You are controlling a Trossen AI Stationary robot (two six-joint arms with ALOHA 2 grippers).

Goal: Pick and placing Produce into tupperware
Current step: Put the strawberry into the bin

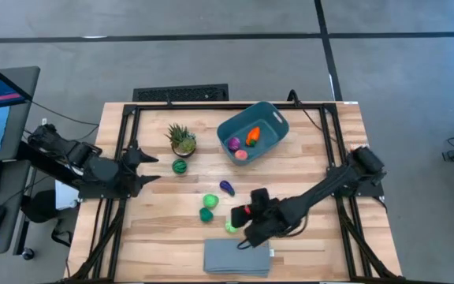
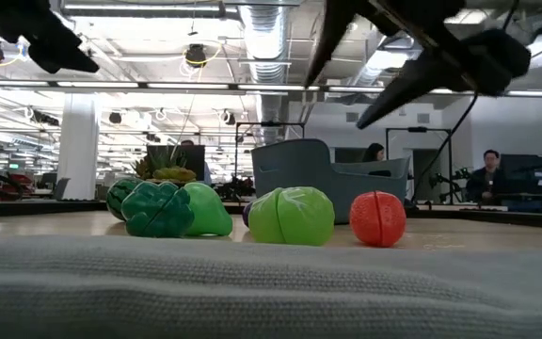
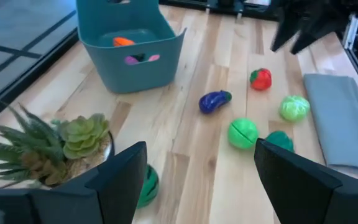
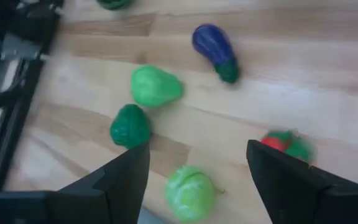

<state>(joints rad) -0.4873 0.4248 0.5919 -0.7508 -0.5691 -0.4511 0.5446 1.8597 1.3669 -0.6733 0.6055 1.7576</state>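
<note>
At the left, our left gripper [image 1: 150, 167] moves near the plant [image 1: 181, 139], fingers [image 3: 120, 180] parted and empty. Loose produce lies mid-surface: a dark melon [image 1: 180, 166], two greens [image 1: 208, 207], an eggplant [image 1: 226, 188]. The bin [image 1: 272, 123], farther back, already holds three pieces including the carrot [image 1: 252, 136]. Our right gripper [image 1: 243, 225] hovers over the pale cabbage [image 4: 189, 192] and tomato [image 4: 284, 144], fingers [image 4: 124, 175] apart, holding nothing. We judge this a reach for the next pick; next we must descend onto one piece and close.
</note>
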